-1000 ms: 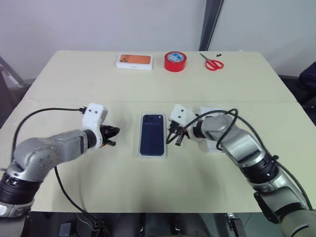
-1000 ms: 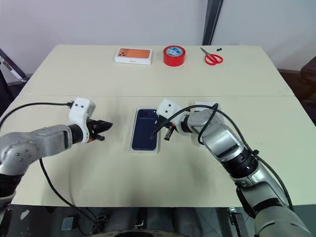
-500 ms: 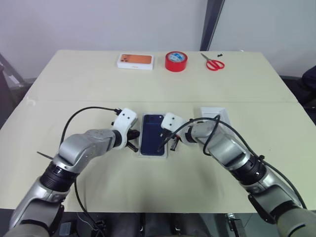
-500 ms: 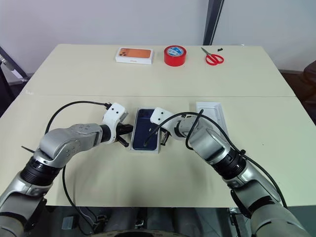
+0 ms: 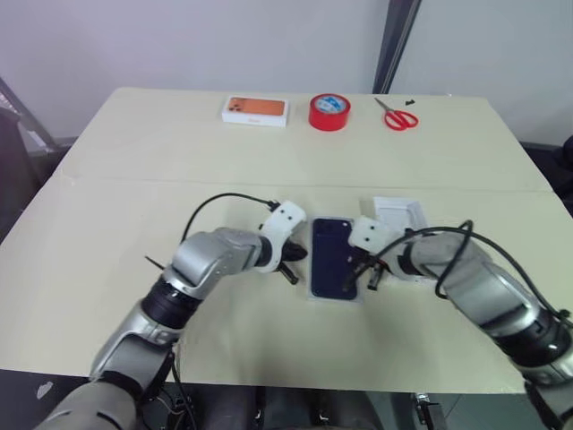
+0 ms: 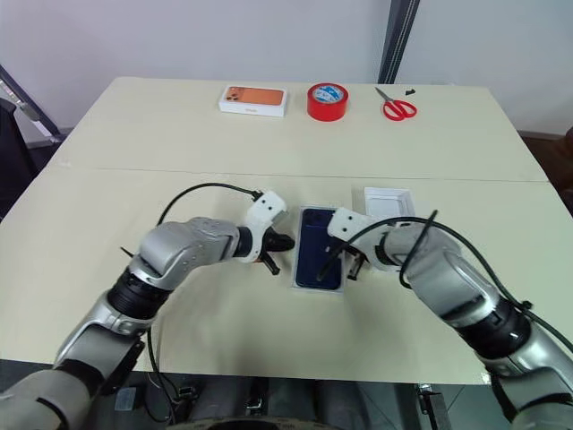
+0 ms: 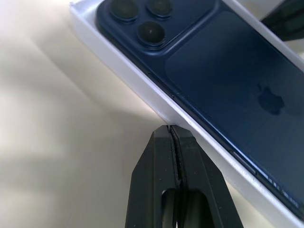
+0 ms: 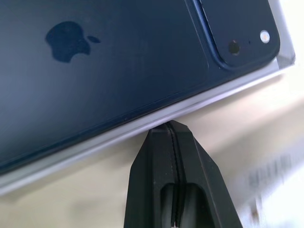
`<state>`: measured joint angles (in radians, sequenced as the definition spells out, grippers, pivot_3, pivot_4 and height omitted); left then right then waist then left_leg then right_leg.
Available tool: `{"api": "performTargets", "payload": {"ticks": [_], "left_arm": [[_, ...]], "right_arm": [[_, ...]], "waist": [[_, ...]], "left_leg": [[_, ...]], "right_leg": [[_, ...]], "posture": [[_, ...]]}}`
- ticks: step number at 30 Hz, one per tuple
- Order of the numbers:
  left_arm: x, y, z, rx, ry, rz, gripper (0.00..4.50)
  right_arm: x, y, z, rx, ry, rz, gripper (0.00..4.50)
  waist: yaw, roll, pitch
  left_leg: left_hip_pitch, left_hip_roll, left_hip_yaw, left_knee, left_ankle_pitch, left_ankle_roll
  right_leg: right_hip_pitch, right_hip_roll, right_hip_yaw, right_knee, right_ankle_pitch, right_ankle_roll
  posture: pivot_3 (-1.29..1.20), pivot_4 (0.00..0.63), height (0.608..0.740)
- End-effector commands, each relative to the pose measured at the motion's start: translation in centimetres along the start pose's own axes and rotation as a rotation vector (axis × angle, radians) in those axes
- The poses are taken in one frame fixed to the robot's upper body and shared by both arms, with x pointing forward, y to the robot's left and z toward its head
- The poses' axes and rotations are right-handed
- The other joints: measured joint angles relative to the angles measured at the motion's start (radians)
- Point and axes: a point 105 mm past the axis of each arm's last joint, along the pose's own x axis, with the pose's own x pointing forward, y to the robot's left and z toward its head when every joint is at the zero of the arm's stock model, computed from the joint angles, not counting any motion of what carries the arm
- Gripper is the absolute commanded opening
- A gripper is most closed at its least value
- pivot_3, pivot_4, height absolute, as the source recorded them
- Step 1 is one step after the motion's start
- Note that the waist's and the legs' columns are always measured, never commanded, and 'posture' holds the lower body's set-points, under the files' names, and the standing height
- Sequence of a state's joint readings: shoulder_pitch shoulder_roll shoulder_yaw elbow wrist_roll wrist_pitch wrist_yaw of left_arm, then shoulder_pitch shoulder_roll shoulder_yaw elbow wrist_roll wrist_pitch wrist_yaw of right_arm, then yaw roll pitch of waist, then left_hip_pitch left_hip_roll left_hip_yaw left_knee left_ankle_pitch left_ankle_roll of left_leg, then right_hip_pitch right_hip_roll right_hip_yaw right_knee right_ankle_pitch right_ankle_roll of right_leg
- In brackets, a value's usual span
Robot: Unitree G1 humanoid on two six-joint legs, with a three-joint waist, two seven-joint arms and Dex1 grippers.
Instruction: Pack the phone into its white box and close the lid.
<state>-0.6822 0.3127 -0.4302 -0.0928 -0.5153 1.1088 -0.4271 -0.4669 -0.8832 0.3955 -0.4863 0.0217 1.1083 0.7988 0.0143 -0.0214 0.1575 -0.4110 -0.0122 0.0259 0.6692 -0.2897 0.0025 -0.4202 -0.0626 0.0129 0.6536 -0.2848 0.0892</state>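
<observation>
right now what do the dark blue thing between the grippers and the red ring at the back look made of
The phone: glass or metal, apparently, with a semi-gloss dark blue back; the white edges of its box show. The red tape roll: probably plastic tape, shiny red sides, wound round a pale core.

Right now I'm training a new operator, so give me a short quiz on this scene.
1. True or false: both grippers, left and right, are open.
2. The grippers flank the white box: A at its long sides, B at its short ends, C both on one side.
3. What stands between the orange-printed box and the scissors?
Key: 1 false; 2 A; 3 the red tape roll.
</observation>
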Motion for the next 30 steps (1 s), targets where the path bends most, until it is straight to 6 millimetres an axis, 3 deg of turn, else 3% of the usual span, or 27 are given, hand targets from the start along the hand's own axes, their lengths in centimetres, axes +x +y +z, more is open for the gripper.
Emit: {"api": "performTargets", "payload": {"ticks": [1, 6, 10, 13, 18, 21, 23, 30], "left_arm": [[1.4, -3.3, 0.1, 0.023, 0.015, -0.151, 0.05], [1.5, -3.9, -0.3, -0.001, 0.019, -0.177, 0.05], [1.2, -3.0, -0.2, -0.021, 0.005, -0.139, 0.05], [0.5, -2.1, 0.1, -0.031, -0.019, -0.11, 0.0], [-2.9, 0.4, 1.0, -0.016, -0.175, -0.014, 0.0], [-5.0, 1.3, 1.8, 0.075, -0.318, 0.05, 0.0], [-6.6, 1.7, 2.3, 0.224, -0.443, 0.121, 0.0], [-7.9, 0.9, 0.9, 0.281, -0.486, 0.025, 0.0]], "right_arm": [[-1.2, 0.3, 0.6, -0.021, -0.041, 0.007, 0.0], [-1.8, 0.0, -0.1, -0.012, -0.022, -0.005, 0.0], [-2.6, -0.3, -0.3, 0.001, -0.015, 0.003, 0.0], [-3.7, -1.0, -0.7, 0.048, -0.013, 0.007, 0.85], [-6.9, -2.4, -0.6, 0.232, -0.056, 0.011, 3.4], [-6.2, -3.1, -0.8, 0.391, -0.063, -0.015, 3.4], [-5.2, -3.4, -0.9, 0.528, -0.055, -0.027, 3.4], [-2.9, -3.9, -1.2, 0.678, -0.053, -0.083, 3.4]], "waist": [[-0.002, 0.0, 0.0], [-0.001, 0.0, 0.0], [-0.001, 0.0, 0.0], [-0.002, 0.0, 0.0], [-0.009, 0.0, 0.0], [-0.014, 0.001, 0.0], [-0.021, 0.002, -0.001], [-0.021, 0.002, -0.001]], "left_leg": [[0.0, 0.0, 0.0, 0.0, 0.0, 0.0], [0.001, 0.001, 0.0, 0.0, 0.0, 0.0], [0.001, 0.001, 0.0, 0.0, 0.0, 0.0], [0.001, 0.001, 0.0, 0.0, 0.0, 0.0], [0.001, 0.002, 0.0, 0.0, 0.0, 0.0], [0.003, 0.003, 0.0, -0.001, 0.0, -0.001], [0.003, 0.003, 0.0, -0.001, 0.001, -0.001], [0.001, 0.002, 0.0, -0.001, 0.001, -0.001]], "right_leg": [[0.0, 0.0, 0.0, 0.0, 0.0, 0.0], [0.0, 0.0, 0.0, 0.0, 0.0, 0.0], [0.001, 0.0, 0.0, 0.0, 0.0, 0.0], [0.0, 0.0, 0.0, 0.0, 0.0, 0.0], [0.0, 0.001, 0.0, 0.001, 0.0, 0.0], [0.0, 0.001, 0.0, 0.003, 0.0, 0.0], [0.001, 0.001, 0.0, 0.003, 0.0, -0.001], [-0.001, 0.0, 0.0, 0.002, 0.0, -0.001]], "posture": [[0.0, 0.15, 0.725], [0.0, 0.15, 0.725], [0.0, 0.15, 0.725], [0.0, 0.15, 0.725], [0.0, 0.15, 0.725], [0.0, 0.15, 0.725], [0.0, 0.15, 0.725], [0.0, 0.15, 0.725]]}}
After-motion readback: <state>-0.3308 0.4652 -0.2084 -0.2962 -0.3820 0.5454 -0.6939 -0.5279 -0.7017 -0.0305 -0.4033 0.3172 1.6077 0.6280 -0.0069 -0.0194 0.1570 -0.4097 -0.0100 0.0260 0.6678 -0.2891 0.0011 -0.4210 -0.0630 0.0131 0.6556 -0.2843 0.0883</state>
